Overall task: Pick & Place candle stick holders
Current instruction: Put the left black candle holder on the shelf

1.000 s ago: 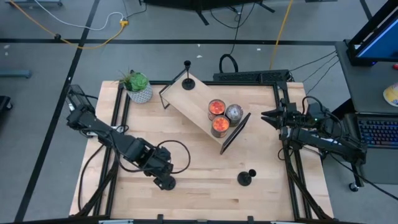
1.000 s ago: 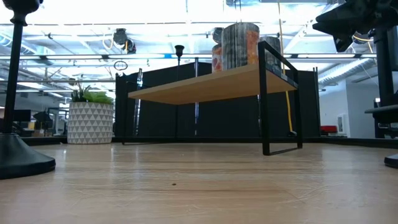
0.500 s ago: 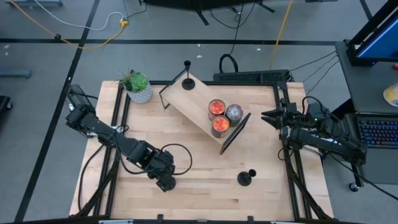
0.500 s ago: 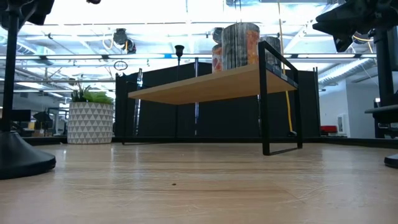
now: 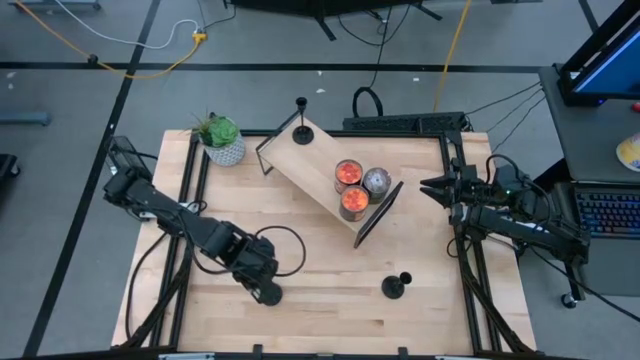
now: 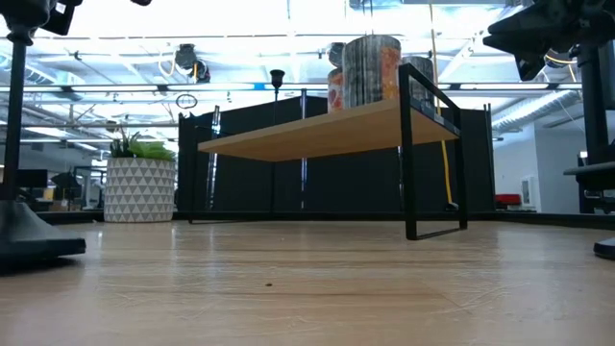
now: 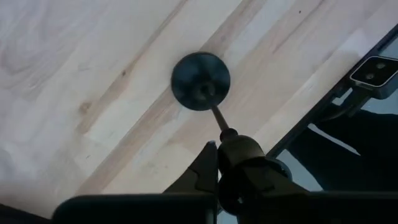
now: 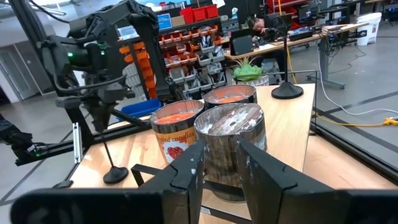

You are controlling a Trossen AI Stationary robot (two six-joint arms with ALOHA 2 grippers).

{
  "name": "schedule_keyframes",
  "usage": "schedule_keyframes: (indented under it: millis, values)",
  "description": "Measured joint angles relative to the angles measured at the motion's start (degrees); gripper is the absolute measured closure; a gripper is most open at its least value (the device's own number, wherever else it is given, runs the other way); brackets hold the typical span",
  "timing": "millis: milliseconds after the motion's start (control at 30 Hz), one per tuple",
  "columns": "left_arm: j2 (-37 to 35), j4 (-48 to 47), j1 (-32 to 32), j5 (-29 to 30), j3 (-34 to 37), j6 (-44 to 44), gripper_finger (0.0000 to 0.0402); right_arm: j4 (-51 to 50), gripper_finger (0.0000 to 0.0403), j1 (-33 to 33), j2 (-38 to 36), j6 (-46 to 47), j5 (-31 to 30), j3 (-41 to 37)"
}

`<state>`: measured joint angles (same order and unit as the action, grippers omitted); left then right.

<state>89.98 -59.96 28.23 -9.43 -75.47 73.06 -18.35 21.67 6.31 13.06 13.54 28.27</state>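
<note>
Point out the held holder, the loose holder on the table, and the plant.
Held holder (image 7: 200,81), left wrist view, on its round base.
Loose holder (image 5: 394,287), high view, on its base.
Plant (image 5: 221,133), high view, on its green leaves.

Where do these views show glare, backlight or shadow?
Low view: ceiling lights behind make the candle stick holder on the shelf a silhouette. High view: even light, faint shadows on the table. Right wrist view: the silver tin glints on top. Left wrist view: even light on the left gripper and its held holder.
</note>
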Motion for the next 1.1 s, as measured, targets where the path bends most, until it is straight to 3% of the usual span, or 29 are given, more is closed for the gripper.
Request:
schedule_keyframes:
  millis: [300, 433, 600, 867, 1100]
  values:
    - [-8.61, -0.7, -3.7, -0.75, -0.41, -0.33, 0.0384, -0.02, 0.0312, -0.01, 0.04, 0.0, -0.07, 0.04]
    - [-13.41, -1.79, -7.04, 0.31, -3.7, -0.43, 0.0384, 0.0, 0.0312, 0.0, 0.04, 0.0, -0.09, 0.04]
    - [-17.3, -8.54, -11.85, 5.57, -12.95, -2.42, 0.0384, 0.03, 0.0312, 0.0, 0.04, 0.0, -0.15, 0.02]
    - [-17.2, -20.76, -19.81, 19.48, -31.04, -9.02, 0.0384, 0.02, 0.0312, 0.0, 0.04, 0.0, -0.17, 0.02]
    - [-13.55, -26.58, -30.23, 22.42, -42.11, -20.13, 0.0384, 0.04, 0.0312, -0.02, 0.04, 0.0, -0.22, 0.02]
